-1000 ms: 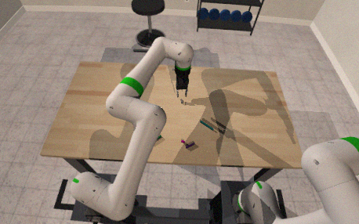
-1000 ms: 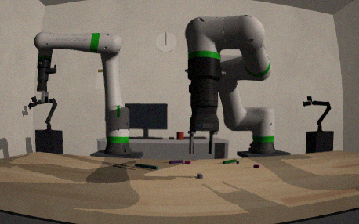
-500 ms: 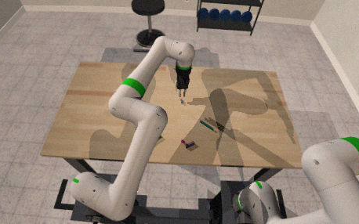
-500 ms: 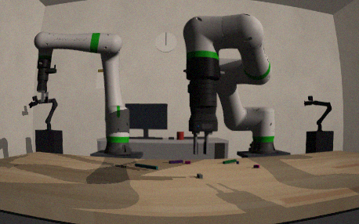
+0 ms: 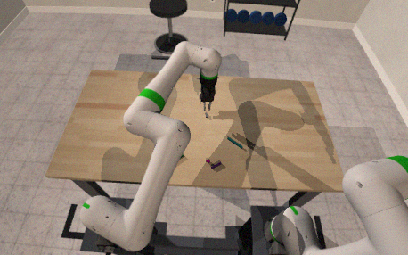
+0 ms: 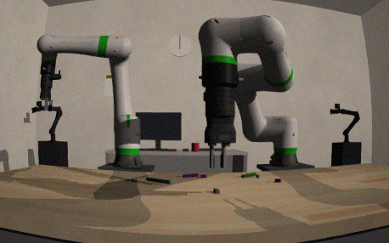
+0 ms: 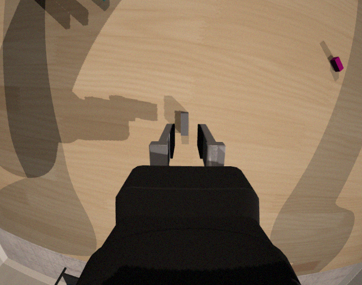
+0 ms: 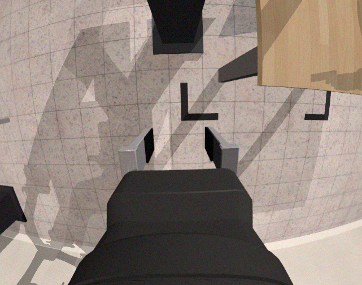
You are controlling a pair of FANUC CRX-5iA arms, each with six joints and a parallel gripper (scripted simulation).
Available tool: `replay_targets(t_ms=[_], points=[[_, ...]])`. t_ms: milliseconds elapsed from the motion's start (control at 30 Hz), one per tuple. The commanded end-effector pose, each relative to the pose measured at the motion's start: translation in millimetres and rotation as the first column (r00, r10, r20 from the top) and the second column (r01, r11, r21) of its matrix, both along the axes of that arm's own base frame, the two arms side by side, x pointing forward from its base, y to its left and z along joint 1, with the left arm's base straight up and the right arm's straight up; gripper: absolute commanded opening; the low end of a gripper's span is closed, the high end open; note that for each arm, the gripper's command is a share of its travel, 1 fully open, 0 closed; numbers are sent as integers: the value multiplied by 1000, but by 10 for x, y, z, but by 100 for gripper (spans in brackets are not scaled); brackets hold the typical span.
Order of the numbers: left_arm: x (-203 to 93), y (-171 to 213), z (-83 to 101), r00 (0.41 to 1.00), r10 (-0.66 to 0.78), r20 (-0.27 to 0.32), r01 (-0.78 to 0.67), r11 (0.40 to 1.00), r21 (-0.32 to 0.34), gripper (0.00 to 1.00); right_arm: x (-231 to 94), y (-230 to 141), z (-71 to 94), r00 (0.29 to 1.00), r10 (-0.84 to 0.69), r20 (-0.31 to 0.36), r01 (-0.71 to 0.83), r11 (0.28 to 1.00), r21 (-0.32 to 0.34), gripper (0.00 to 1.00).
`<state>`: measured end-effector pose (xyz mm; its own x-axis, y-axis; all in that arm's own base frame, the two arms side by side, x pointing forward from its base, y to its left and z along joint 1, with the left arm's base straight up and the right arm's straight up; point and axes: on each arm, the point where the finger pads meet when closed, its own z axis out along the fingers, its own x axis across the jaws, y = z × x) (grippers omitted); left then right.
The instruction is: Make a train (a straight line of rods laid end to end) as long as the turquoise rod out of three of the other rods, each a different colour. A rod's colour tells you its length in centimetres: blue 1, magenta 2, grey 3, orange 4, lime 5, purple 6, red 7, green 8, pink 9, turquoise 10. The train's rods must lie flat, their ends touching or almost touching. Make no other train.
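The wooden table (image 5: 98, 94) (image 6: 64, 208) (image 7: 251, 91) (image 8: 297, 61) spans the top view, which leaves out the right gripper (image 6: 47, 105) (image 8: 179, 138); its own camera shows those fingers wide apart over the floor. The left gripper (image 5: 207, 109) (image 6: 217, 166) (image 7: 186, 134), fingers partly apart with nothing between, hovers above the grey rod. The turquoise rod (image 5: 235, 143) (image 6: 158, 180) (image 7: 104, 0) lies apart. The exterior view reveals the green rod (image 5: 182, 156) (image 6: 249, 175), almost hidden from above by the left arm. The purple rod (image 5: 216, 165) (image 6: 190, 175) comes next, then the grey rod (image 5: 207, 115) (image 6: 217, 191) (image 7: 184, 124), then a lone magenta rod (image 6: 278, 180) (image 7: 337, 64), and the blue rod (image 6: 257, 176) near the green one.
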<state>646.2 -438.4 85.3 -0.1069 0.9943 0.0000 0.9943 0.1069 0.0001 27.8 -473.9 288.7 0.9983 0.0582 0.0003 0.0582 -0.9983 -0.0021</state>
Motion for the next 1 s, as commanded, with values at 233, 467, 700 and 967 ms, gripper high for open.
replay_targets(t_ms=[233,467,700,967], points=[[5,-5,-49,1000,0,1,0,1000,-1,54,-2,-3,9,1000,0,0,0,1000,-2,100],[8,-7,-103,1000,0,1,0,1000,-1,54,-2,-3,9,1000,0,0,0,1000,-2,100],[12,-9,-202,1000,0,1,0,1000,-1,54,-2,-3,9,1000,0,0,0,1000,-2,100],[16,-12,-296,1000,0,1,0,1000,-1,54,-2,-3,9,1000,0,0,0,1000,-2,100]])
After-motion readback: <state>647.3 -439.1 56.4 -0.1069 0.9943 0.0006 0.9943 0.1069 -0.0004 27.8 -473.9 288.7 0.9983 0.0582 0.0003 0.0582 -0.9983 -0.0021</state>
